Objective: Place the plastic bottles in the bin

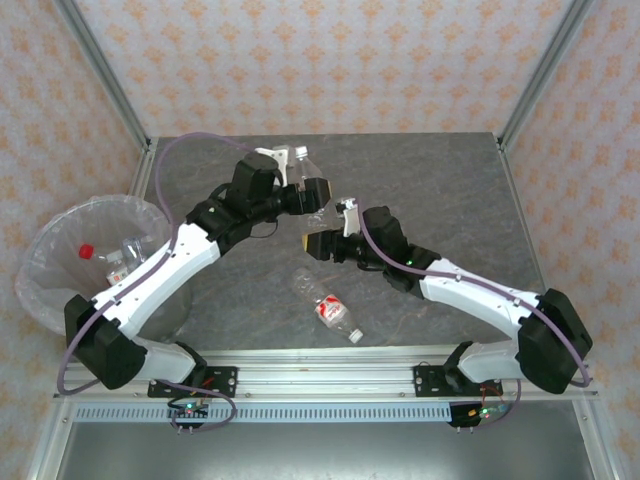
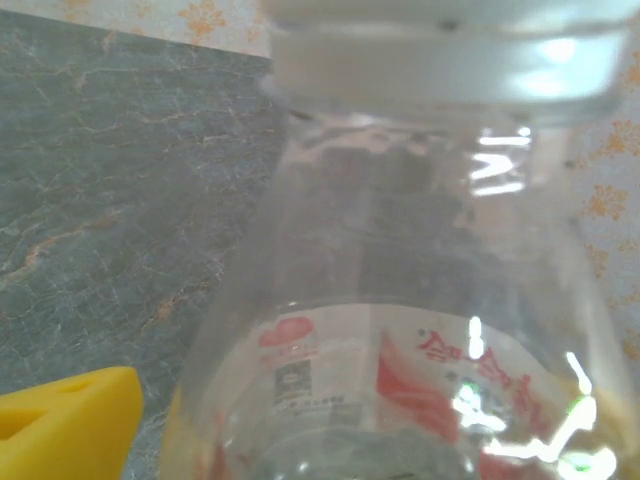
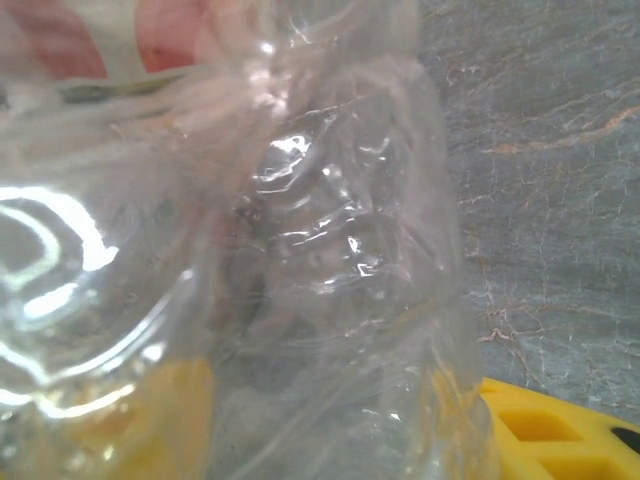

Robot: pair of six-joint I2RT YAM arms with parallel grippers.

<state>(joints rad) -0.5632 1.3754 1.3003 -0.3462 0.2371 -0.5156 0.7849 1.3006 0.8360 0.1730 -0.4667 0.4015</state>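
Over the table (image 1: 450, 190), right gripper (image 1: 322, 241) clamps a clear bottle (image 1: 303, 163), cap pointing away; left gripper (image 1: 312, 196) straddles it, jaws wide.

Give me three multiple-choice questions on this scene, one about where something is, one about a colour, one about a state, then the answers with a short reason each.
1. Where is the bin?
A) far left
B) back right corner
C) between the arms

2. What colour is the cap of the bottle in the left wrist view?
A) red
B) blue
C) white

3. How is the loose bottle on the table placed?
A) upright
B) lying on its side
C) standing upside down

Answers:
1 A, it stands at the left edge in the top view.
2 C, the cap reads white above the clear neck.
3 B, its length runs flat along the tabletop.
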